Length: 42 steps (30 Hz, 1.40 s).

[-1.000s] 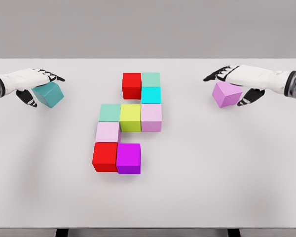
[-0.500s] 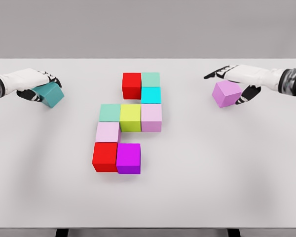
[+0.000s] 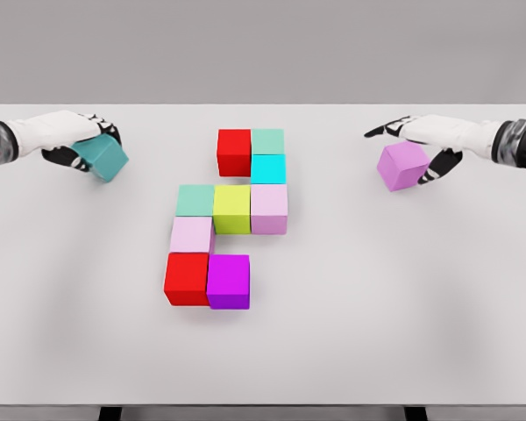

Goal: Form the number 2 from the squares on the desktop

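Several coloured cubes form a figure at the table's middle: red (image 3: 234, 151) and mint (image 3: 267, 140) on top, cyan (image 3: 268, 168) below, then a row of mint (image 3: 195, 200), yellow (image 3: 232, 208) and pale pink (image 3: 269, 209). Under these come pale pink (image 3: 192, 234), red (image 3: 187, 278) and magenta (image 3: 229, 281). At the far left, my left hand (image 3: 81, 142) is shut on a tilted teal cube (image 3: 106, 159). At the far right, my right hand (image 3: 414, 139) is open, fingers stretched over a violet cube (image 3: 402, 166) and thumb (image 3: 437, 165) at its right side.
The white table (image 3: 377, 298) spans the whole view, its far edge just behind both hands. Two dark legs show under its front edge.
The left hand has closed on the teal cube and carried it a little to the right, tilting it. The right hand has drawn back slightly; the violet cube has barely moved.
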{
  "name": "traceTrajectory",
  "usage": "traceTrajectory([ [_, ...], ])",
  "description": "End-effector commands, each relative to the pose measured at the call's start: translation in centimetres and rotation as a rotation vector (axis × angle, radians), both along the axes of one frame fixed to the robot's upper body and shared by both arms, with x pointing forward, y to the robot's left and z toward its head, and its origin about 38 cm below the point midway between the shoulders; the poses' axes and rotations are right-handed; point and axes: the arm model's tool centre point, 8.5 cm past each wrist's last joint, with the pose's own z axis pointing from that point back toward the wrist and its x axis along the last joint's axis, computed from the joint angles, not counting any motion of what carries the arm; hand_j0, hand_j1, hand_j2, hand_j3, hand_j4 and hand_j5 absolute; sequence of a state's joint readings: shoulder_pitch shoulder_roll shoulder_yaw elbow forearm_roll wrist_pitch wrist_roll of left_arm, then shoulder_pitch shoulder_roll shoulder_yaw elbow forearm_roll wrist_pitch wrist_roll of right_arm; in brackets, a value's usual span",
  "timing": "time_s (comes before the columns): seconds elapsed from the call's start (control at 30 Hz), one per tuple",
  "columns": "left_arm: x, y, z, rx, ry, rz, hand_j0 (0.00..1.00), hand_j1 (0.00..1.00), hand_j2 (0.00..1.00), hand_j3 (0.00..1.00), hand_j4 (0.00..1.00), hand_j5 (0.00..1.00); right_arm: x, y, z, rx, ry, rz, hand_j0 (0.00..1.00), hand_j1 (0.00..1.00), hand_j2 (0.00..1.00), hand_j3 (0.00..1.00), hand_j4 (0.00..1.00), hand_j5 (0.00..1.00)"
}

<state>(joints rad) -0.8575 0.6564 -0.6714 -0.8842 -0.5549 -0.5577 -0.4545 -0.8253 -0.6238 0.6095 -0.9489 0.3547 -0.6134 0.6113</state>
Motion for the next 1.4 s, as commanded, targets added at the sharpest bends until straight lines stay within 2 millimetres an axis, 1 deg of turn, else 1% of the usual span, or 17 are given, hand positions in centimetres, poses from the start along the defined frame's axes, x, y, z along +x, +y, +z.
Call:
traceTrajectory([
  [0.0,0.0,-0.8,0.2,-0.054,0.009,-0.016,0.3,0.3,0.3,0.3,0.3,0.3,0.1,-0.4,-0.4,-0.003,0.011,-0.017,1.0,1.0,1.0,1.0,1.0,1.0],
  [0.07,0.0,-2.1,0.1,-0.116,0.047,-0.035,0.31,0.31,0.31,0.31,0.31,0.31,0.2,-0.1,-0.6,-0.003,0.014,-0.015,1.0,1.0,1.0,1.0,1.0,1.0],
  [0.13,0.3,-2.7,0.7,-0.156,0.044,-0.039,0.31,0.31,0.31,0.31,0.31,0.31,0.2,0.0,-0.9,-0.002,0.02,-0.017,1.0,1.0,1.0,1.0,1.0,1.0],
  [0.17,0.5,-3.9,1.2,-0.166,0.029,-0.052,0.31,0.31,0.31,0.31,0.31,0.31,0.3,0.1,-0.9,0.001,0.022,-0.017,1.0,1.0,1.0,1.0,1.0,1.0],
  [0.27,1.5,-5.6,2.2,-0.176,0.025,0.087,0.31,0.31,0.31,0.31,0.31,0.31,0.8,0.2,-0.8,-0.016,0.019,-0.025,1.0,1.0,1.0,1.0,1.0,1.0],
  [0.33,1.9,-6.7,1.9,-0.17,0.058,0.159,0.31,0.31,0.31,0.31,0.31,0.31,1.1,0.3,-0.9,-0.014,0.024,-0.03,1.0,1.0,1.0,1.0,1.0,1.0],
  [0.37,2.2,-7.7,1.8,-0.15,0.108,0.199,0.31,0.31,0.31,0.31,0.31,0.31,1.1,0.3,-1.0,-0.014,0.025,-0.03,1.0,1.0,1.0,1.0,1.0,1.0],
  [0.43,2.7,-9.6,2.3,-0.144,0.127,0.268,0.31,0.31,0.31,0.31,0.31,0.31,1.0,0.4,-1.2,-0.021,0.03,-0.028,1.0,1.0,1.0,1.0,1.0,1.0],
  [0.5,2.9,-12.3,3.5,-0.126,0.116,0.292,0.31,0.31,0.31,0.31,0.31,0.31,1.0,0.3,-1.4,-0.029,0.037,-0.03,1.0,1.0,1.0,1.0,1.0,1.0],
  [0.67,3.5,-14.9,3.9,-0.094,0.081,0.378,0.31,0.31,0.31,0.31,0.31,0.31,1.2,0.1,-1.5,-0.027,0.043,-0.042,1.0,1.0,1.0,1.0,1.0,1.0],
  [0.77,3.5,-15.3,3.9,-0.095,0.081,0.375,0.31,0.31,0.31,0.31,0.31,0.31,1.3,-0.1,-1.7,-0.043,0.046,-0.047,1.0,1.0,1.0,1.0,1.0,1.0],
  [0.87,3.5,-16.4,3.8,-0.109,0.089,0.374,0.31,0.31,0.31,0.31,0.31,0.31,1.3,-0.1,-1.8,-0.045,0.049,-0.05,1.0,1.0,1.0,1.0,1.0,1.0],
  [1.1,3.2,-17.7,2.7,-0.112,0.115,0.38,0.34,0.34,0.34,0.34,0.34,0.34,1.3,-0.2,-1.9,-0.053,0.049,-0.049,1.0,1.0,1.0,1.0,1.0,1.0],
  [1.23,3.1,-18.7,2.7,-0.126,0.124,0.378,0.36,0.36,0.36,0.36,0.36,0.36,1.3,-0.2,-1.9,-0.051,0.05,-0.051,0.89,0.89,0.89,0.89,0.89,0.89],
  [1.3,3.1,-18.5,2.7,-0.124,0.125,0.39,0.36,0.36,0.36,0.36,0.36,0.36,1.3,-0.2,-1.9,-0.053,0.05,-0.051,0.88,0.88,0.88,0.88,0.88,0.88],
  [1.33,2.9,-18.9,3.0,-0.129,0.117,0.377,0.38,0.38,0.38,0.38,0.38,0.38,1.3,-0.2,-1.9,-0.051,0.05,-0.051,0.87,0.87,0.87,0.87,0.87,0.87],
  [1.37,2.4,-19.4,3.7,-0.137,0.101,0.36,0.39,0.39,0.39,0.39,0.39,0.39,1.3,-0.2,-1.9,-0.053,0.05,-0.051,0.82,0.82,0.82,0.82,0.82,0.82],
])
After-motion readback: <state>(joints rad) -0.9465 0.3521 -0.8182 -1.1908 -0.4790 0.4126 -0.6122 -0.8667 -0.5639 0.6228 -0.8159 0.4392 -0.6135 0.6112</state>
